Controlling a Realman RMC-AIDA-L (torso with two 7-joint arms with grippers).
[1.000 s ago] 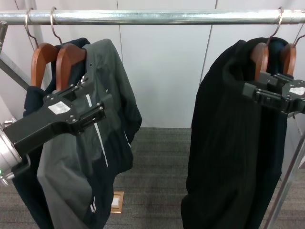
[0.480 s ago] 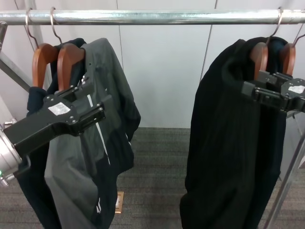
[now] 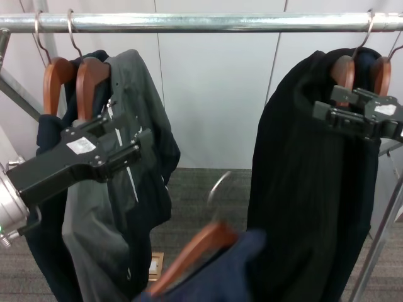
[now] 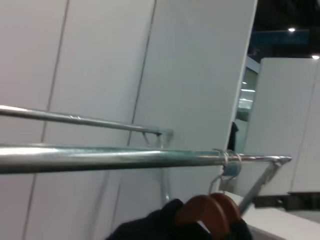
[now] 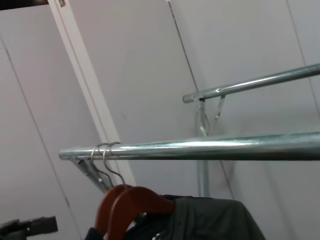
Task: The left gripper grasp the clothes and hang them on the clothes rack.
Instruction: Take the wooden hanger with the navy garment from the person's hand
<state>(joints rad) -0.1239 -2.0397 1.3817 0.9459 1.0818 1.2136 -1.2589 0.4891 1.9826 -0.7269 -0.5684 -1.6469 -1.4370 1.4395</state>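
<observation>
Pale panelled walls (image 3: 214,94) fill the background, with grey carpet (image 3: 201,201) below. Across the top runs the clothes rack (image 3: 214,22), a long shiny tube, with a thin slanted support (image 3: 16,94) dropping away at the left end.

On the right side of the rack hangs the long black garment (image 3: 308,182), big and heavy, on a wooden hanger with a second hanger close behind it. Over on the left hangs the grey-and-dark zip jacket (image 3: 119,170), also on a wooden hanger, with another hanger just beside it carrying something dark.

And at the bottom edge of the head view, between the two hung garments, there are the clothes (image 3: 220,277): a navy top on a brown wooden hanger (image 3: 195,255), tilted, its silver hook (image 3: 217,189) blurred and pointing up, well below the rack. What holds it there I cannot tell.

The left gripper (image 3: 129,148) sits in front of the zip jacket at chest height, its fingers (image 3: 119,129) wide open with nothing between them. The right gripper (image 3: 324,113) hovers in front of the black garment near its hanger, fingers likewise wide open and holding nothing.

From the left wrist view, the rack tube crosses the picture with two hooks over it.
</observation>
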